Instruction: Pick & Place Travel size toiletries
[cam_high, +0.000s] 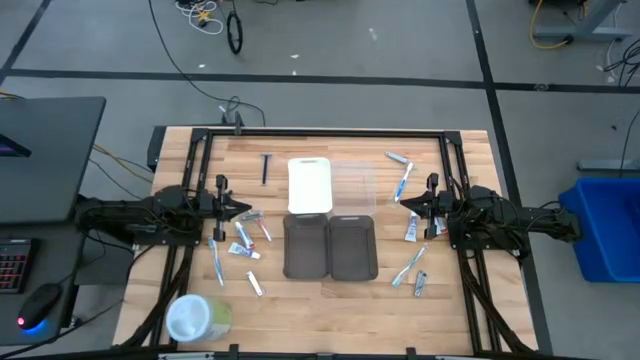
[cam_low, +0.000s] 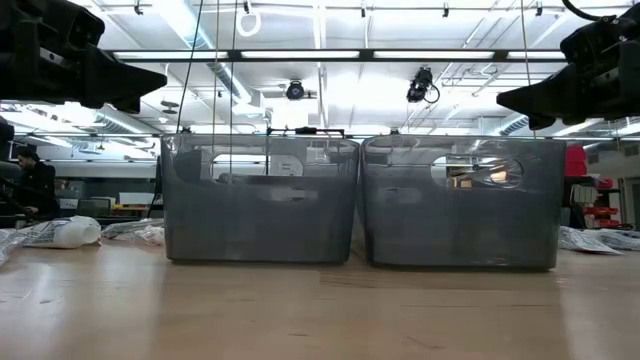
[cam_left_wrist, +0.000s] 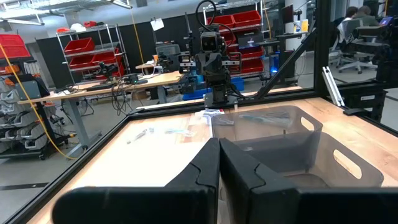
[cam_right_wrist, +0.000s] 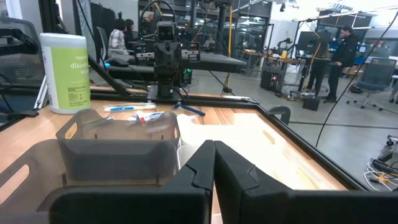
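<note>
Small white tubes and slim toothbrushes lie flat in two scattered groups. One group (cam_high: 243, 238) is on the table's left side, just nearer than my left gripper (cam_high: 240, 209). The other group (cam_high: 409, 228) is on the right, around my right gripper (cam_high: 403, 204). A thin black stick (cam_high: 266, 168) lies near the far edge. Both grippers hover above the table, facing each other across the trays, fingers shut and empty. The left wrist view shows the shut fingers (cam_left_wrist: 219, 152); the right wrist view shows the same (cam_right_wrist: 214, 152).
Two grey trays (cam_high: 306, 247) (cam_high: 352, 247) stand side by side at the table's middle, with a white tray (cam_high: 309, 185) and a clear tray (cam_high: 352, 183) behind them. A round white-and-green container (cam_high: 197, 318) stands at the near left corner. A black frame (cam_high: 320, 133) borders the table.
</note>
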